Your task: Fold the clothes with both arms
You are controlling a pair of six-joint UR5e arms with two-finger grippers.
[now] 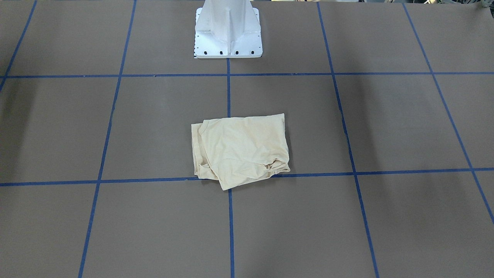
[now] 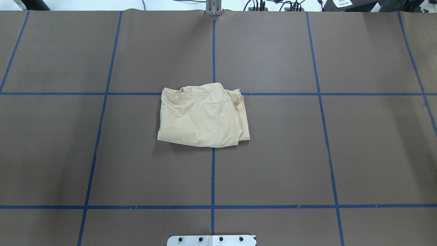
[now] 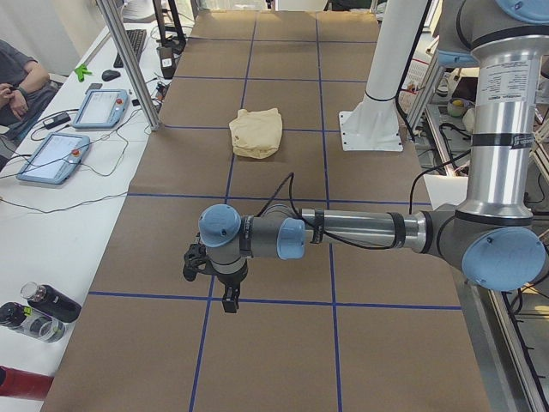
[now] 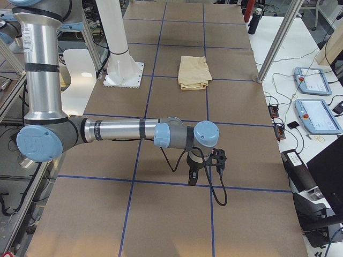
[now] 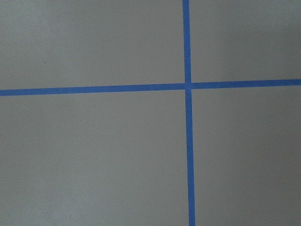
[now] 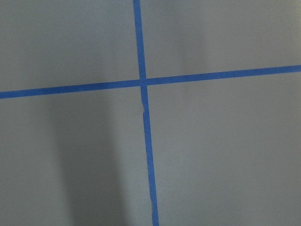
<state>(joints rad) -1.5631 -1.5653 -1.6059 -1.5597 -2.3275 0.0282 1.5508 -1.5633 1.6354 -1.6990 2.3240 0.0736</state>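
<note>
The table is most of what you see, brown paper marked off in squares with blue tape. Next biggest are the arms. The left arm and right arm are each stretched out over opposite ends of the table, well apart from the work. The white base sits at the robot's edge, in line with the centre tape. The shirt lies mid-table across that centre line, with its far edge on a cross line. It's down to a rough rectangle with no print showing, so I'd say the folding is pretty much done. The stack looks loose on the robot's right side, where the layer edges are bunched, and lumpy along the far edge. It looks thin, light and floppy, so the layers will likely slide and sag if you lift one spot. I'd pinch two corners of one edge, one per arm, catching every layer, probably on the tidy left side. The left gripper and right gripper point down over tape crossings. They only show in the side views, so I can't tell if the jaws are spread or closed. Both wrist cams show just paper and tape.
</note>
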